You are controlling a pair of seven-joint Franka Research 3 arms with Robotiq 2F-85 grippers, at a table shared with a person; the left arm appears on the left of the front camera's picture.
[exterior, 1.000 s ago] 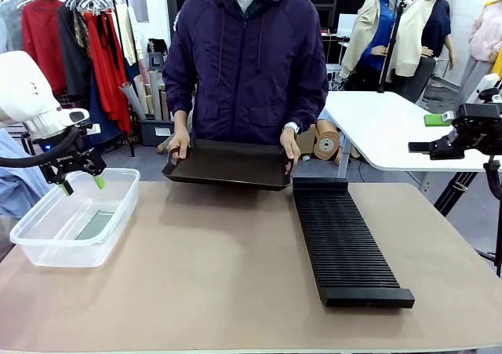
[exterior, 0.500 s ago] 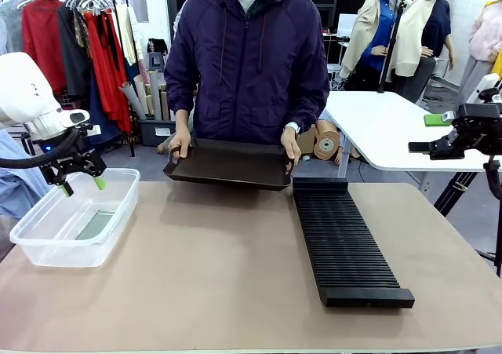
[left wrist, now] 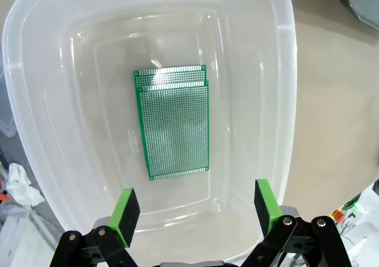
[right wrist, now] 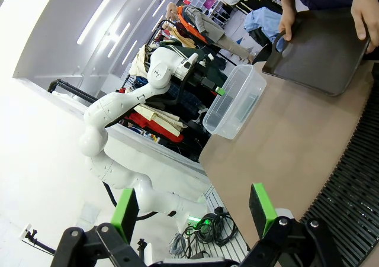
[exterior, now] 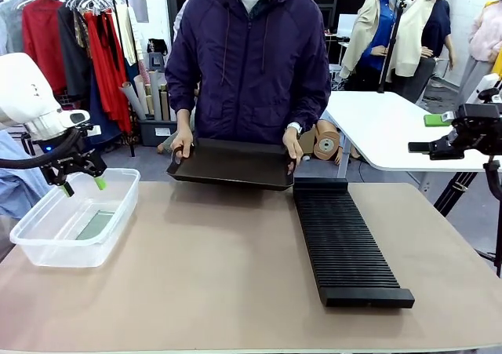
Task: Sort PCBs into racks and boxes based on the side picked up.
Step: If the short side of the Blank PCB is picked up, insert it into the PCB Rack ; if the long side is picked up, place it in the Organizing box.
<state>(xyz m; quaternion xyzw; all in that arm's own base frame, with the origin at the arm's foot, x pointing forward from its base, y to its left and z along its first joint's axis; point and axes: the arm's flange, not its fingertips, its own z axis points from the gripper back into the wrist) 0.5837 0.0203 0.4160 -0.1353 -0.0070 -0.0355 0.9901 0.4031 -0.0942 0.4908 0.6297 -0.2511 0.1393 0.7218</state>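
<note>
Right under the left gripper [left wrist: 194,205] – jaws wide, holding nothing – two PCBs [left wrist: 174,124] lie flat in the box [left wrist: 35,131], so I'd lift straight up clear of the rim before swinging toward the tray [exterior: 231,166].

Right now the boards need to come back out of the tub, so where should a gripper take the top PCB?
Probably from straight above, jaws across the long edges of the top PCB: it lies flat on another, mid-floor in the clear tub, clear of the walls.
</note>
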